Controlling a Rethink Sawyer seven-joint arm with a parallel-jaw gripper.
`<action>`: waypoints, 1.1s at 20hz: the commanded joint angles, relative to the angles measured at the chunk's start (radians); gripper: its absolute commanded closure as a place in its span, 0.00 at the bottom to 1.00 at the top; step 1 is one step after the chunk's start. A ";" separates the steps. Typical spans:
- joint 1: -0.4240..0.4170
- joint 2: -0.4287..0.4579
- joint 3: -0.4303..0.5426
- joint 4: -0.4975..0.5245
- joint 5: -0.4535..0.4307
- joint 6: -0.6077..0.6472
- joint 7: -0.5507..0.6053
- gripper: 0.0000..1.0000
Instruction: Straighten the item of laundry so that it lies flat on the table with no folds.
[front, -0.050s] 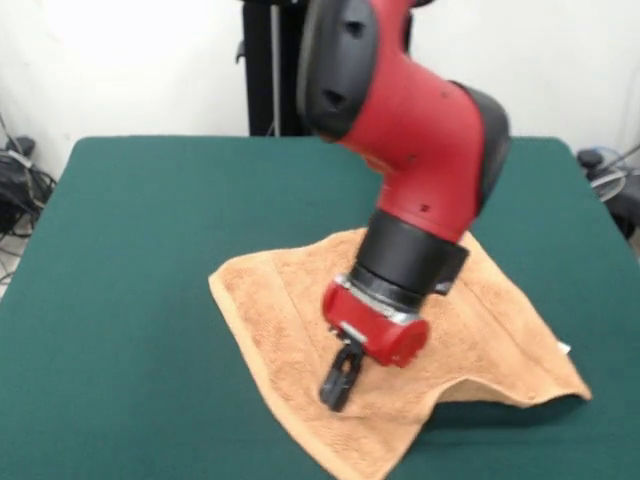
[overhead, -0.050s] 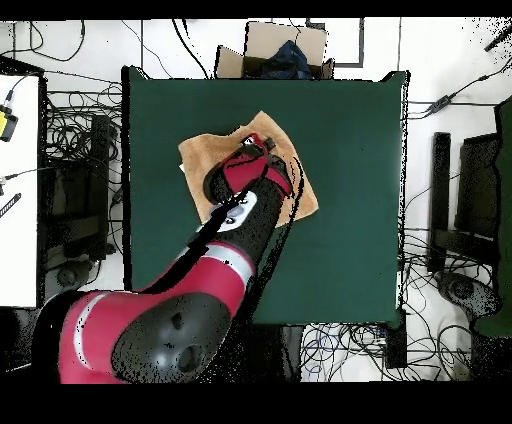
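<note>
Arm (front, -0.050s: 420, 130) descends from above, forearm slanted, wrist canted so gripper (front, -0.050s: 338, 378) points down toward towel (front, -0.050s: 290, 300). Dark fingertips just over or on cloth; contact unclear. Gripper is clenched. Towel on table (front, -0.050s: 130, 250), toward near edge, spread but not flat: near-right part raised in fold, shadow beneath. Overhead: arm (overhead, -0.050s: 215, 275) reaches from base across table (overhead, -0.050s: 350, 180), covering most of towel (overhead, -0.050s: 200, 155).

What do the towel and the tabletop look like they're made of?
The towel looks like orange-tan terry cloth: fuzzy pile, with a flatter woven band near the hem. The table top looks like dark green felt or similar matte fabric, with no shine showing.
</note>
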 joint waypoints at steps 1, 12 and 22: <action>-0.072 -0.155 0.305 0.286 -0.017 0.319 -0.168 1.00; -0.023 -0.356 0.345 0.443 0.067 0.493 -0.044 1.00; 0.037 -0.290 0.312 0.383 0.072 0.390 0.075 1.00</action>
